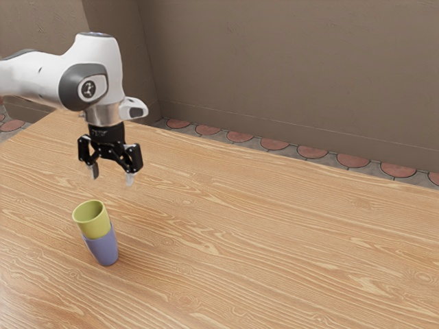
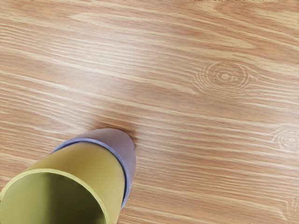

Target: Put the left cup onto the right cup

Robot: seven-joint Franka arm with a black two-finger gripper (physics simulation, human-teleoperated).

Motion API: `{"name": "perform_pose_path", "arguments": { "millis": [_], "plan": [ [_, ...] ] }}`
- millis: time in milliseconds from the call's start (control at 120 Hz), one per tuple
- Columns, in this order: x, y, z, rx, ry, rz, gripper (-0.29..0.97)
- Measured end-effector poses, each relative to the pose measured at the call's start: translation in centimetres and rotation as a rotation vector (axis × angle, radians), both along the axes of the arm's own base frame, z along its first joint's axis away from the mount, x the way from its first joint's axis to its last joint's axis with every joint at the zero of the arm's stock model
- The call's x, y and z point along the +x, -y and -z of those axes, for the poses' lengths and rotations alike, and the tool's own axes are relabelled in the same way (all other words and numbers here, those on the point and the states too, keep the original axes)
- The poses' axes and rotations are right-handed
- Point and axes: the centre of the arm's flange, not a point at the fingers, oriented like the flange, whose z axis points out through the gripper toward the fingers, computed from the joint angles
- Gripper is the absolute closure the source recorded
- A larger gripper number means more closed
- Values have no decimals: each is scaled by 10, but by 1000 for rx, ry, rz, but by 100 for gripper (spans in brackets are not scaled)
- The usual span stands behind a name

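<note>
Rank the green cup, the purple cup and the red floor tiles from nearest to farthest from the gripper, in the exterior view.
1. Green cup, just below the gripper, nested in the other cup.
2. Purple cup, under the green one, on the table.
3. Red floor tiles, beyond the table's far edge, along the wall.

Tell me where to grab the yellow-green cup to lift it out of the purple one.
Take the yellow-green cup by its exposed upper band below the rim, coming from above with the open pincer straddling it. Only that part stands clear of the purple cup; the stack leans slightly, so matching that tilt probably helps.
</note>
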Motion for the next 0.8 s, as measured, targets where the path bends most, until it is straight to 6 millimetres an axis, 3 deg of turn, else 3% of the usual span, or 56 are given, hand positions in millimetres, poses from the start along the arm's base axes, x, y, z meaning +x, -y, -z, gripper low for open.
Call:
{"name": "perform_pose_path", "arguments": {
  "millis": [800],
  "plan": [
    [15, 21, -19, -21, 32, 187, 0]
  ]
}}
